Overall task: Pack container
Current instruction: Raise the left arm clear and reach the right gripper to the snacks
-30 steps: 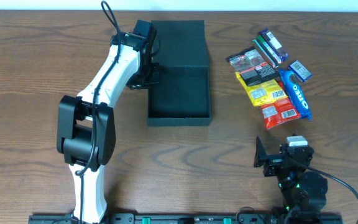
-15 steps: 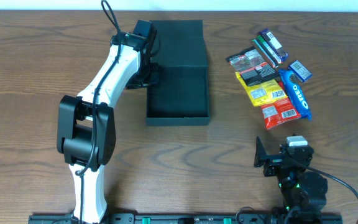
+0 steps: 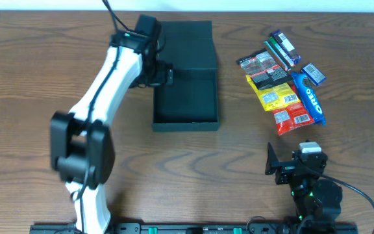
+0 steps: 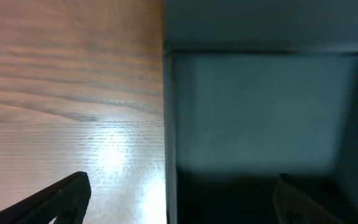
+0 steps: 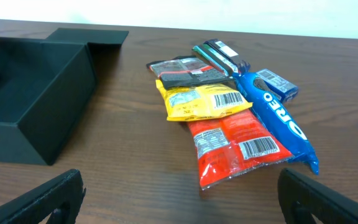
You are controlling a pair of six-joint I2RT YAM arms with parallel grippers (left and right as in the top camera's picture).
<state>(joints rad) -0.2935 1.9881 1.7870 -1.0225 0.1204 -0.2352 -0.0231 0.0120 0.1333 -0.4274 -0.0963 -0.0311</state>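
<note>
Container (image 3: 187, 97): far middle of the table (image 3: 31, 78), standing open, bare floor showing (same matte teal all over).
Lid (image 3: 186, 40): flipped back flat on the far side of the box, joined to it along the hinge.
Left arm (image 3: 109, 71): white, reaching from the near left edge up to the container's left wall.
Left gripper (image 4: 182, 186): jaws spread wide, holding nothing. They straddle the left wall close to the hinge end, one finger over the wood, the other over the inside. I cannot tell whether either touches the wall.
Right gripper (image 5: 179, 193): near right, well above the table, jaws as wide apart as the left's and empty, facing the snacks.
Snacks (image 3: 281, 81): a loose heap at the far right, well apart from the container.
Oreo pack (image 3: 309, 97): blue, on the heap's right side, lying near-to-far.
Yellow pack (image 3: 276, 96): middle of the heap, barcode up, partly under a black pack (image 3: 260, 64).
Red pack (image 3: 292, 116): nearest of the heap, touching the Oreo pack.
Small blue box (image 3: 313, 73): just right of the Oreo pack's far end.
</note>
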